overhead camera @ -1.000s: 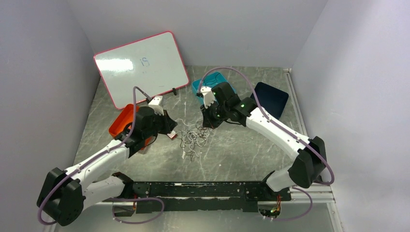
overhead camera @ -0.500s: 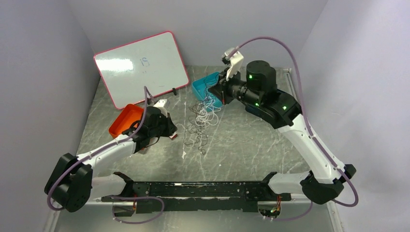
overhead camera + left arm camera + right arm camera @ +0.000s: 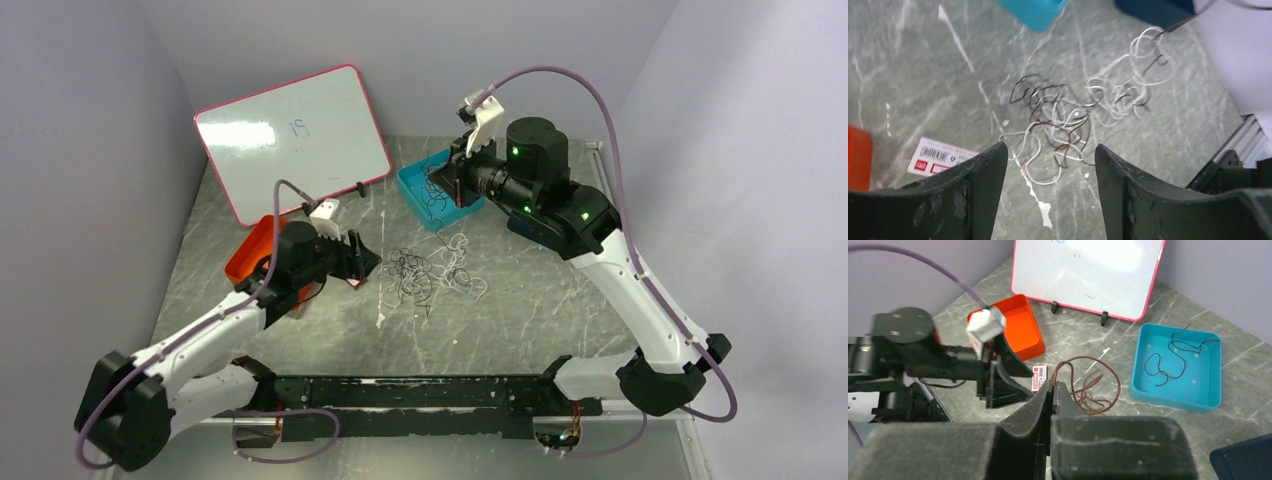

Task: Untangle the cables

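Step in hand: you are pulling one strand out of the pile and sorting it.

- The right gripper [image 3: 1052, 387] is raised over the teal tray [image 3: 410, 187], at about 1 o'clock from the pile. Its fingers are pressed together on a brown cable [image 3: 1098, 385], which hangs below them in loose loops.
- A black cable [image 3: 1168, 362] already lies alone inside the teal tray.
- The rest of the cables [image 3: 430, 272] sit in a knot of white, dark and brown strands at the middle of the table [image 3: 560, 310].
- In the left wrist view a brown strand rises from the white loop at the far end of the knot. The lifted cable may therefore not be free yet.
- The left gripper [image 3: 1050, 150] is low at 9 o'clock from the knot, just short of it. Its fingers are spread and nothing is between or touching them. A label card [image 3: 940, 156] lies beside it, and the orange tray [image 3: 250, 255] is behind it.

Next move, as I judge it: close the left fingers on the white strands to pin the pile down. Then raise the right arm slowly until the brown tail slips out.

Risk: if the pile is not pinned, the whole knot may lift with the cable.
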### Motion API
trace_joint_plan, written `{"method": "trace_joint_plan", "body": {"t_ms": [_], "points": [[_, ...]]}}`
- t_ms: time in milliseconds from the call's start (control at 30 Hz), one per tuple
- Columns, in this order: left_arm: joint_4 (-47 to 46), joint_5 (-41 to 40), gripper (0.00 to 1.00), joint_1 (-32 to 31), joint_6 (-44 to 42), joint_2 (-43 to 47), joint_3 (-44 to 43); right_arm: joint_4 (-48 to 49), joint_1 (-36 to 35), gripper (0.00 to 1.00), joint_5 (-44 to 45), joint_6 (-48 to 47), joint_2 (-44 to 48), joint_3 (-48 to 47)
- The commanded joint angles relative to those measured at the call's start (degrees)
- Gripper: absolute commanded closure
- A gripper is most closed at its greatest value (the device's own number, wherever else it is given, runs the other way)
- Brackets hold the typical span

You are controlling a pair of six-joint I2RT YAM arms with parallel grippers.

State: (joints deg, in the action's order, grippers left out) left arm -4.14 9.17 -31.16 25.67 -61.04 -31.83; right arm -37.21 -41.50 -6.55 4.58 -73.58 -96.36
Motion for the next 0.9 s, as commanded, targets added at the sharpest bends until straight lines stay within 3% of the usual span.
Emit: {"method": "trace_joint_plan", "body": {"t_ms": [0, 267, 567, 867], "points": [[-2.39, 4.01, 0.29, 0.43, -3.90, 6.52, -2.03, 1.91, -0.18, 1.00, 0.97, 1.13, -0.19, 0.92], [-8.57, 8.99, 0.17, 0.44, -6.76, 12.49, -5.44, 6.14, -0.21, 1.00, -1.74, 3.79, -0.93, 2.14], [-20.90, 19.20, 0.14, 0.44, -5.19, 4.85, -12.60, 11.16, -0.24, 1.00, -5.53, 7.33, -3.20, -0.30], [-28.70, 23.83, 0.13, 0.20, -0.71, -3.10, -16.10, 14.11, -0.21, 1.00, -10.95, 10.05, -5.15, -2.04]]}}
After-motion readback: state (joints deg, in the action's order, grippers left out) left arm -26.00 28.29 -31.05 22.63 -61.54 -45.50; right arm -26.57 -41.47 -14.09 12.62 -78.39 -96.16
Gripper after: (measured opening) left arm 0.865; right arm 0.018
